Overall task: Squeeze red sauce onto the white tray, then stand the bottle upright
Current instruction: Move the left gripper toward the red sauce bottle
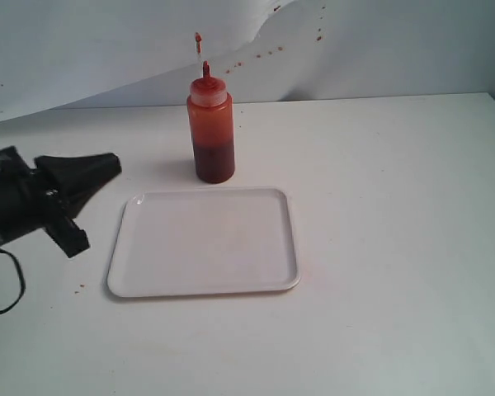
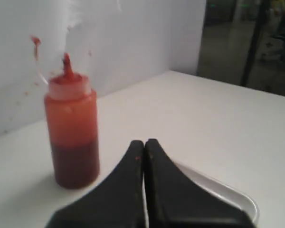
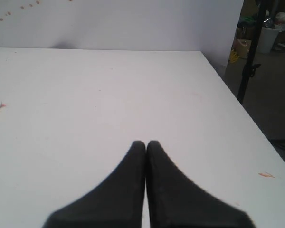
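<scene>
The orange-red squeeze bottle [image 1: 211, 124] stands upright just behind the white tray [image 1: 205, 241], its tethered tip cap sticking up beside the nozzle. The left wrist view shows the same bottle [image 2: 71, 130] and a corner of the tray [image 2: 237, 197]. No red sauce shows on the tray. My left gripper [image 1: 111, 165] is shut and empty, left of the tray and the bottle; in its own view the fingertips [image 2: 144, 142] touch. My right gripper [image 3: 146, 142] is shut over bare table and is out of the exterior view.
Old reddish specks dot the white backdrop [image 1: 268, 54] behind the bottle. The table's right edge [image 3: 228, 80] drops off to the floor, where a black stand [image 3: 249, 57] rises. A black cable [image 1: 8, 285] lies by the left arm.
</scene>
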`<action>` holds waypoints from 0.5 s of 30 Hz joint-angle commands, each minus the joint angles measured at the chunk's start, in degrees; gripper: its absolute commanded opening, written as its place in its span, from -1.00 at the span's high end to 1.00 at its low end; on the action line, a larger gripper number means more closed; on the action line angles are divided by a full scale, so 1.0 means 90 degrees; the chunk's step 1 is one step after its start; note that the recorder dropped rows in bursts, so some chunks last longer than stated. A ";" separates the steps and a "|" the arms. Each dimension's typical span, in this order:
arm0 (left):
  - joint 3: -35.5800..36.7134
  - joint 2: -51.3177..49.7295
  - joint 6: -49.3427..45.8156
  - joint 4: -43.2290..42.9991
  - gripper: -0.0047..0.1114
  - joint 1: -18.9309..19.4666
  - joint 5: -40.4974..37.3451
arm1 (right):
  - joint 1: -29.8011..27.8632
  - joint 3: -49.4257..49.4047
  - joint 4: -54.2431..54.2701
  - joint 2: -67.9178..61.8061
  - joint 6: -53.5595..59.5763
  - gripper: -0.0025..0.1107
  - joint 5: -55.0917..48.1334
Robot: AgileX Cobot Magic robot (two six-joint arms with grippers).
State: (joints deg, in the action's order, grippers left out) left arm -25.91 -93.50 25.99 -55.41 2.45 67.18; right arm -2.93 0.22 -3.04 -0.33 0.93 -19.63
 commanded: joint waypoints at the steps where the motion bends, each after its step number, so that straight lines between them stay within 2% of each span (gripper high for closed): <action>1: -0.0873 -0.1907 0.0129 -0.0471 0.92 -0.0012 0.0310 | -0.0043 -0.0024 0.0030 0.0036 -0.0013 0.96 0.0006; 5: -0.1505 -0.2961 0.0104 -0.0512 0.92 -0.0012 0.0310 | -0.0043 -0.0024 0.0030 0.0036 -0.0013 0.96 0.0006; 10: -0.2103 -0.3565 0.0097 -0.0209 0.87 -0.0012 0.0310 | -0.0043 -0.0024 0.0030 0.0036 -0.0013 0.96 0.0006; 13: -0.2204 -0.3624 0.0097 -0.0237 0.76 -0.0012 0.0310 | -0.0043 -0.0024 0.0030 0.0036 -0.0013 0.96 0.0006; 15: -0.2204 -0.3624 0.0097 -0.0237 0.61 -0.0012 0.0310 | -0.0043 -0.0024 0.0030 0.0036 -0.0013 0.96 0.0006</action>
State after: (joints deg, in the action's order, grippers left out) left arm -45.37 -126.05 26.35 -57.84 2.45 68.78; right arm -2.93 0.22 -3.04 -0.33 0.93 -19.63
